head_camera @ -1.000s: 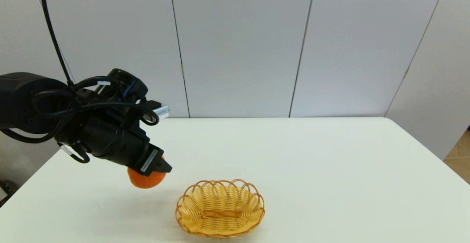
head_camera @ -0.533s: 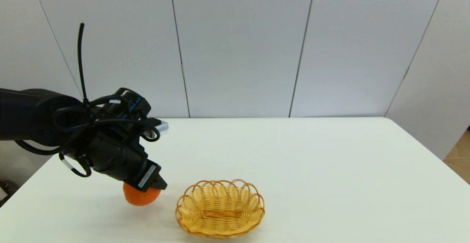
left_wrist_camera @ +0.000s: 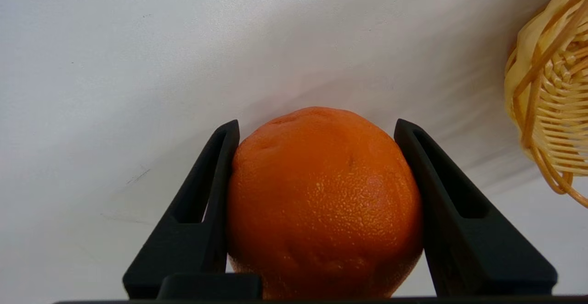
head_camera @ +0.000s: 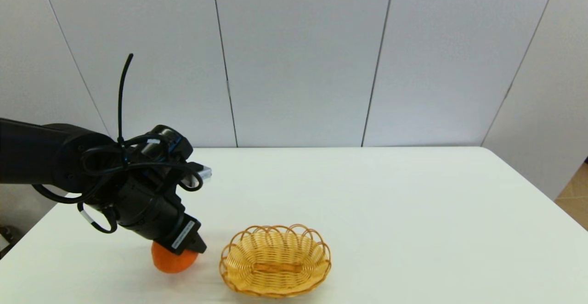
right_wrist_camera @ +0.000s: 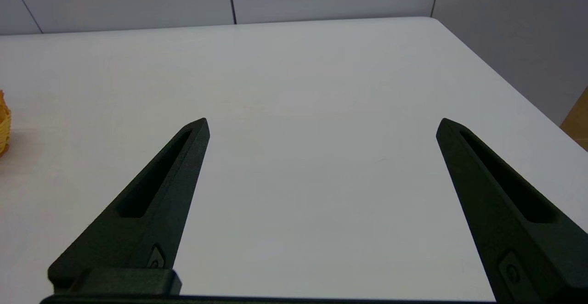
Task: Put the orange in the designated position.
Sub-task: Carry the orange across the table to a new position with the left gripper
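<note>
Left gripper (left_wrist_camera: 317,129) clamped on the orange (left_wrist_camera: 324,203) beside the basket (head_camera: 275,260); right gripper (right_wrist_camera: 321,125) spread wide apart.

Left arm (head_camera: 55,157): matte black housing, looped black cables at the wrist, one stiff cable sticking up, white label (head_camera: 183,235) near the fingers, silver block on the wrist. Fingers (left_wrist_camera: 209,203) black, tapered wedges with slotted recesses.

A bare test room, lab-like. A plain white bench (head_camera: 390,194) stands against grey panelled walls (head_camera: 298,56) that rise beyond the left claw (head_camera: 193,249), with no furnishings around.
</note>
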You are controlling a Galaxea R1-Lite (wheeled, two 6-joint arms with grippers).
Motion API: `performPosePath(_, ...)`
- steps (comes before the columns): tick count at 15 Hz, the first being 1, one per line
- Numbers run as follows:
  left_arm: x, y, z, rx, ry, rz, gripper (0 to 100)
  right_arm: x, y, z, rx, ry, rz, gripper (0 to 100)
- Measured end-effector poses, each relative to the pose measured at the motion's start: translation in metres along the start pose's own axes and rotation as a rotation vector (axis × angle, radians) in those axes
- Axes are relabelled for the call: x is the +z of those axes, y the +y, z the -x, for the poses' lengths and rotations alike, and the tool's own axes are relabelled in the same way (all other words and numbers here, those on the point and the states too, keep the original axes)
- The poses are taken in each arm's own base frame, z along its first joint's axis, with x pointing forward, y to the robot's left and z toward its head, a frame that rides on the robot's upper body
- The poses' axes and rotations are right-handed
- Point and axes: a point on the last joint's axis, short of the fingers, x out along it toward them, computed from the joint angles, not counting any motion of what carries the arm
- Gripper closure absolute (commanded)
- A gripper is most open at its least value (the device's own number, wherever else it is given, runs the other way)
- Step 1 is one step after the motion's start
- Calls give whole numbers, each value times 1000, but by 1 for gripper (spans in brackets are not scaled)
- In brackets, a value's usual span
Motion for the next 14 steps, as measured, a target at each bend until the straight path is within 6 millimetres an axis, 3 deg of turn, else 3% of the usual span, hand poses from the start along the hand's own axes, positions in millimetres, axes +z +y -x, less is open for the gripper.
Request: performPosePath(14,-1,-5,1,-72,-12,-12,100,0,0,0,0,1,0,0)
